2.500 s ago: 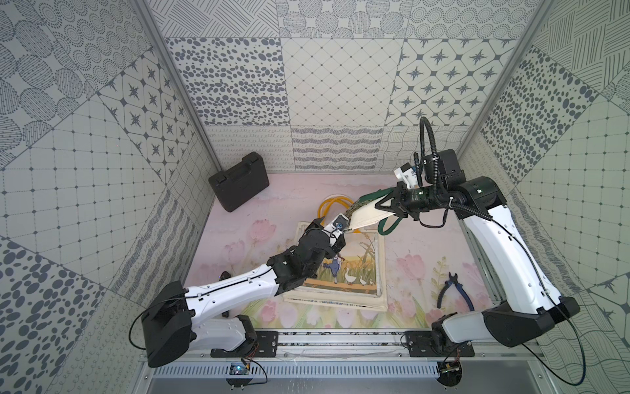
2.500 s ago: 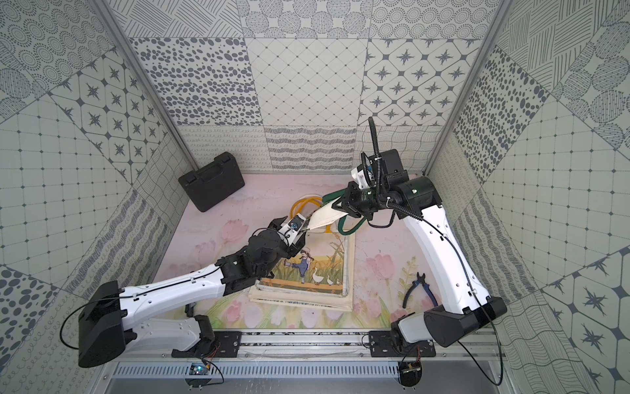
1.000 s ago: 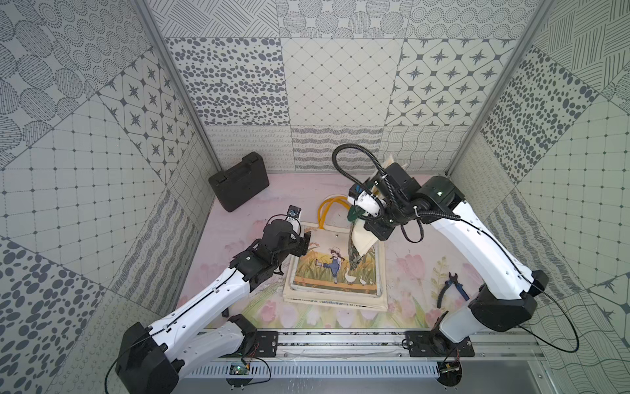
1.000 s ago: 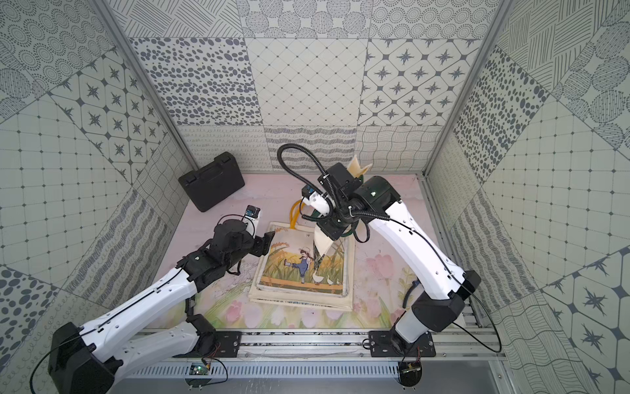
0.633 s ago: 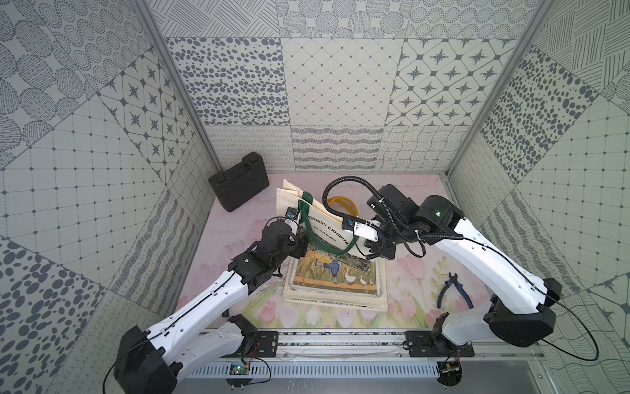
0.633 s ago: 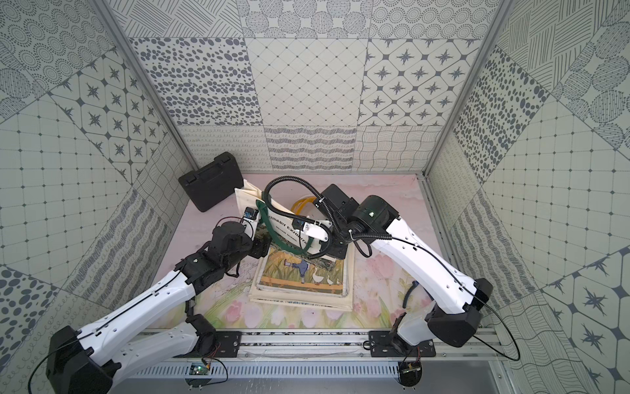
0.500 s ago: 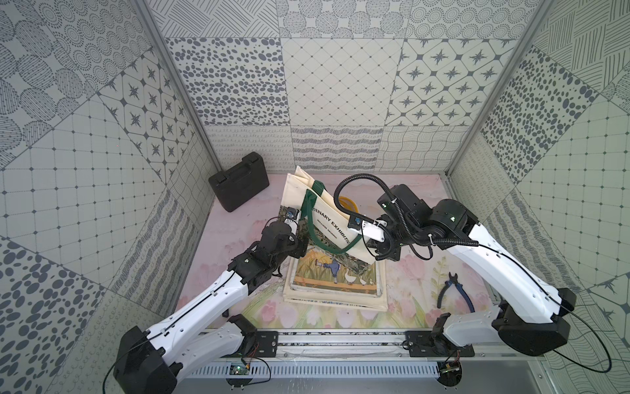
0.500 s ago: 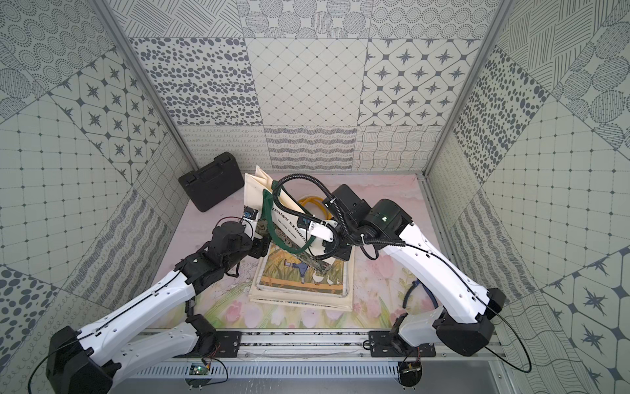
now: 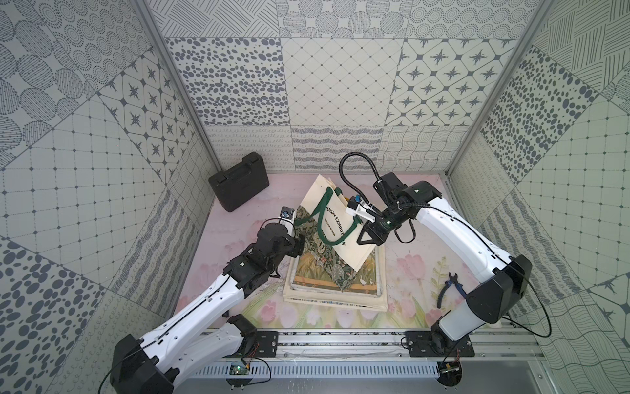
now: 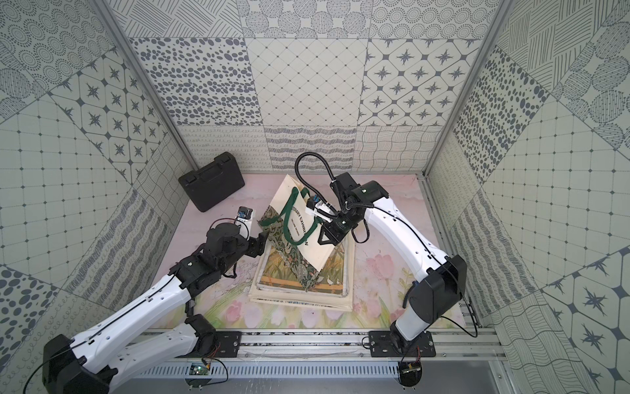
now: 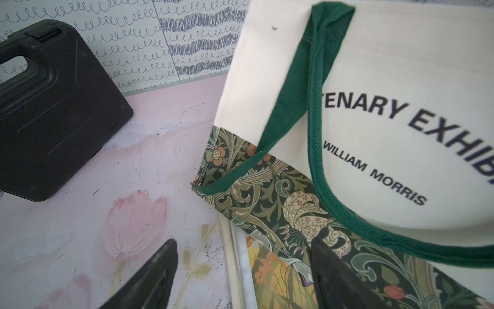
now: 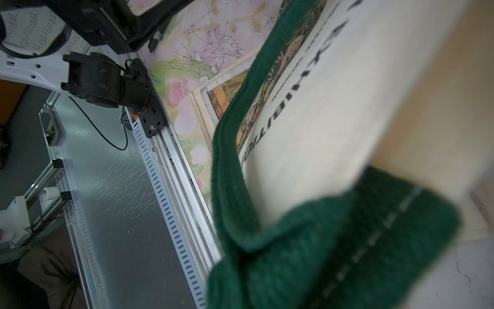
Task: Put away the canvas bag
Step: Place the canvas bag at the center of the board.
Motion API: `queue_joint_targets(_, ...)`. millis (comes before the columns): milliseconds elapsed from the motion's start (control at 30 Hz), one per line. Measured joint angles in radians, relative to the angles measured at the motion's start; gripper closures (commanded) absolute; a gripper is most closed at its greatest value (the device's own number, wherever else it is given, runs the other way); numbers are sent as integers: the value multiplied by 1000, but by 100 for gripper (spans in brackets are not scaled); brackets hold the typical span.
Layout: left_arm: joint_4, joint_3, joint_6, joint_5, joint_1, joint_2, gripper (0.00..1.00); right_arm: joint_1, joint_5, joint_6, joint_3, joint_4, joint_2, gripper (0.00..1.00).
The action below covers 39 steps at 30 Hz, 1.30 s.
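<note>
Canvas bag (image 9: 353, 250) clamped in right pincer (image 9: 368, 243), left pincer (image 9: 300, 243) gaping alongside

Bright, even light fills both top views, with faint shadows. Close to the right wrist camera the canvas bag (image 12: 320, 133) blurs heavily; the left wrist view is sharper.

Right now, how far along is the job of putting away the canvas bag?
Done: the right gripper is shut on the cream edge of the William Morris tote bag. In hand: the tote hangs tilted, its patterned end on the stack of flat bags; the left gripper is open beside it. Left: lay it flat and release.
</note>
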Motion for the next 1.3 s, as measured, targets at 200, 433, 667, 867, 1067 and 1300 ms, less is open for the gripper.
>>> queue_joint_targets(200, 1, 0, 0, 0, 1, 9, 21, -23, -52, 94, -52, 56, -16, 100)
queue_joint_targets(433, 0, 0, -3, 1, 1, 22, 21, -35, -117, 277, -194, 182, -18, 100)
queue_joint_targets(667, 1, 0, -3, 1, 1, 23, 21, -88, -121, 431, -361, 311, -107, 100)
queue_joint_targets(867, 1, 0, -3, 4, 1, 34, 21, -130, -113, 483, -351, 360, -165, 100)
queue_joint_targets(1067, 0, 0, -3, 5, 1, 35, 21, -134, -109, 520, -399, 429, -151, 100)
queue_joint_targets(1300, 1, 0, -3, 5, 1, 31, 21, -151, -126, 619, -577, 586, -196, 100)
